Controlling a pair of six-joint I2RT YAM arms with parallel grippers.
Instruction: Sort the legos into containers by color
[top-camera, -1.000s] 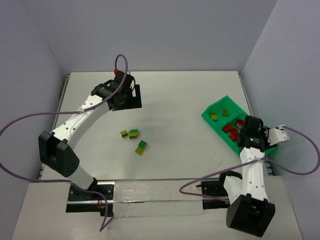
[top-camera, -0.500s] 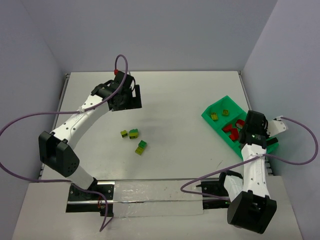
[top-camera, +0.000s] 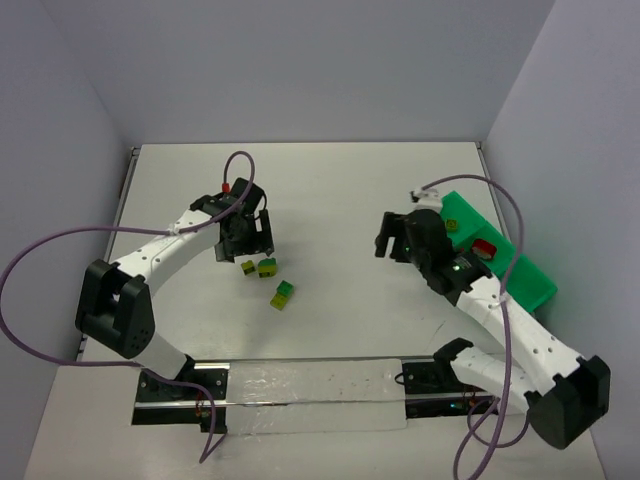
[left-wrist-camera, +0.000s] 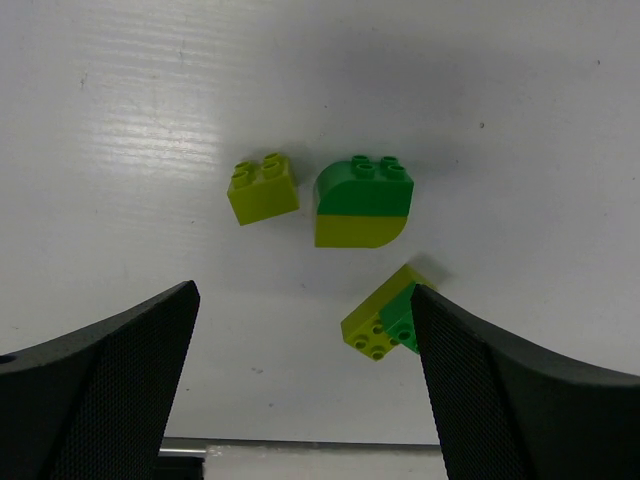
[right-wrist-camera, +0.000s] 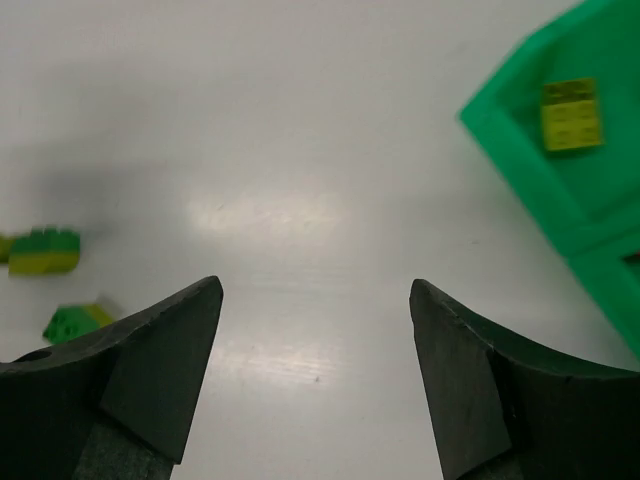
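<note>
Three legos lie left of the table's middle: a yellow-green brick (top-camera: 248, 267) (left-wrist-camera: 262, 187), a dark green over yellow-green rounded stack (top-camera: 267, 267) (left-wrist-camera: 364, 201), and a yellow-green and green stack (top-camera: 283, 293) (left-wrist-camera: 385, 315). My left gripper (top-camera: 246, 248) (left-wrist-camera: 303, 300) hovers open just above them, nothing between its fingers. My right gripper (top-camera: 385, 238) (right-wrist-camera: 315, 290) is open and empty over bare table, left of the bright green tray (top-camera: 520, 270) (right-wrist-camera: 520, 160). The tray holds a yellow brick (top-camera: 452, 225) (right-wrist-camera: 571, 114) and a red brick (top-camera: 483, 247); my right arm covers part of it.
The white table ends at grey walls behind and on both sides. Purple cables loop from both arms. A metal rail (top-camera: 300, 385) with the arm bases runs along the near edge.
My left gripper came forward from the back of the table to just above the three bricks. My right gripper left the tray and swung left over the table, jaws open.
</note>
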